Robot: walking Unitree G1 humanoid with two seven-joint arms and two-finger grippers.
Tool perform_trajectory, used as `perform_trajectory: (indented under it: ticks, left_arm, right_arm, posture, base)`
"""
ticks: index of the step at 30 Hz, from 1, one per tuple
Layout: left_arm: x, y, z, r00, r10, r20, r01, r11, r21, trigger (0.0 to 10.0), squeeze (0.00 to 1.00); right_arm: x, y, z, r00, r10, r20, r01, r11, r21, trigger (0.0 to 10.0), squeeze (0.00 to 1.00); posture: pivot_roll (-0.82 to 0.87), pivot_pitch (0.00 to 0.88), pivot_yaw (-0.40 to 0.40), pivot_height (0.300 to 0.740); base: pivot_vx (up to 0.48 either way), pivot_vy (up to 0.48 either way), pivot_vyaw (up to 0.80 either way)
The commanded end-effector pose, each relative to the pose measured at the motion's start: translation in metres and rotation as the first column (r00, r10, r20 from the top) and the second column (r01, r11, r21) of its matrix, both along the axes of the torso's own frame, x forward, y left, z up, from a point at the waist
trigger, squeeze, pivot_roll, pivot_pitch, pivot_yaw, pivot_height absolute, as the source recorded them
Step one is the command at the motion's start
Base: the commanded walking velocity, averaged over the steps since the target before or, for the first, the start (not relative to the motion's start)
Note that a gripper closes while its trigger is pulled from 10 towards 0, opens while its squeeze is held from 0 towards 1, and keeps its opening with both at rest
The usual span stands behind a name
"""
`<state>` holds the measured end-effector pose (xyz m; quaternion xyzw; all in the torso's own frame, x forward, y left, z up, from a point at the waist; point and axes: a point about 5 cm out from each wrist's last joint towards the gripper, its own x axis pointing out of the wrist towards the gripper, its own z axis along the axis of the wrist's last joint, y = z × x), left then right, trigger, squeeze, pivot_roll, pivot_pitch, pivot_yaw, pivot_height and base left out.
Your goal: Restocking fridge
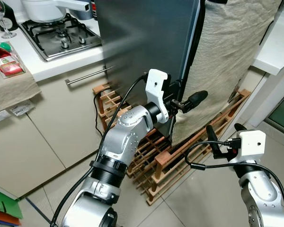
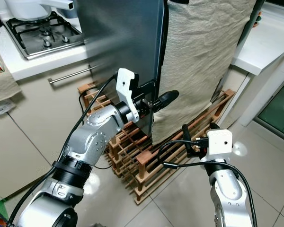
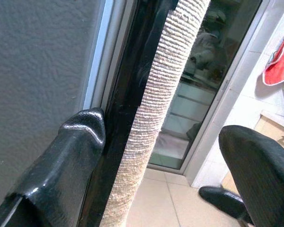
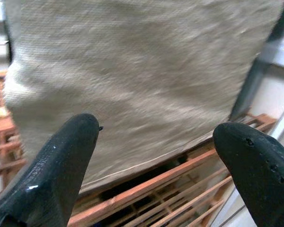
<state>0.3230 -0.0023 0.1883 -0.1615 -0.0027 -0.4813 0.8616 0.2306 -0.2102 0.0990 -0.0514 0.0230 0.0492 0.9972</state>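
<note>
The steel fridge door point(image 1: 142, 42) stands upright in front of me, and a beige woven cloth point(image 1: 227, 61) hangs along its right edge. My left gripper point(image 1: 187, 100) is raised at that edge and open. One of its fingers point(image 3: 83, 135) rests against the door's dark edge strip, while the other point(image 3: 255, 161) is out past the cloth, so the cloth's rolled edge point(image 3: 156, 104) lies between them. My right gripper point(image 1: 225, 130) is lower and to the right, open, with nothing between its fingers. It points at the cloth's lower part point(image 4: 132, 71).
A wooden rack point(image 1: 180, 156) lies on the tiled floor point(image 1: 199, 198) at the fridge's foot, under both grippers. To the left are a white counter with a gas hob point(image 1: 61, 35), a wine glass point(image 1: 2, 19) and cabinet fronts with a bar handle point(image 1: 87, 75). A white ledge point(image 1: 279, 47) sits at the right.
</note>
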Motion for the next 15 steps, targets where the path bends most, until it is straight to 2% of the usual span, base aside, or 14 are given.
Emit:
perform_trajectory:
  ticks: [1,5,7,15]
  left_arm:
    - [-0.03,-0.069,0.031,0.966,-0.255,0.043,0.258,0.96,-0.112,10.0,0.0]
    - [-0.033,-0.074,0.033,0.959,-0.281,0.037,0.284,0.949,-0.136,10.0,0.0]
    - [-0.035,-0.076,0.036,0.954,-0.298,0.038,0.3,0.941,-0.156,10.0,0.0]
    - [-0.035,-0.072,0.036,0.95,-0.309,0.041,0.311,0.934,-0.173,10.0,0.0]
  right_arm:
    - [-0.006,-0.005,-0.009,0.998,-0.007,-0.06,0.009,1.0,0.029,10.0,0.0]
    - [-0.026,-0.024,-0.035,0.984,-0.065,-0.165,0.07,0.997,0.023,10.0,0.0]
    - [-0.031,-0.028,-0.039,0.981,-0.088,-0.175,0.091,0.996,0.009,10.0,0.0]
    - [-0.022,-0.027,-0.033,0.992,-0.071,-0.109,0.072,0.997,0.006,10.0,0.0]
  posture:
    - [-0.21,0.0,0.041,0.74]
    - [-0.21,0.0,0.041,0.74]
    - [-0.22,0.001,0.052,0.74]
    - [-0.22,0.0,0.054,0.74]
  base:
    - [0.0,0.0,0.0]
    - [0.0,0.0,0.0]
    - [0.0,0.0,0.0]
    - [0.0,0.0,0.0]
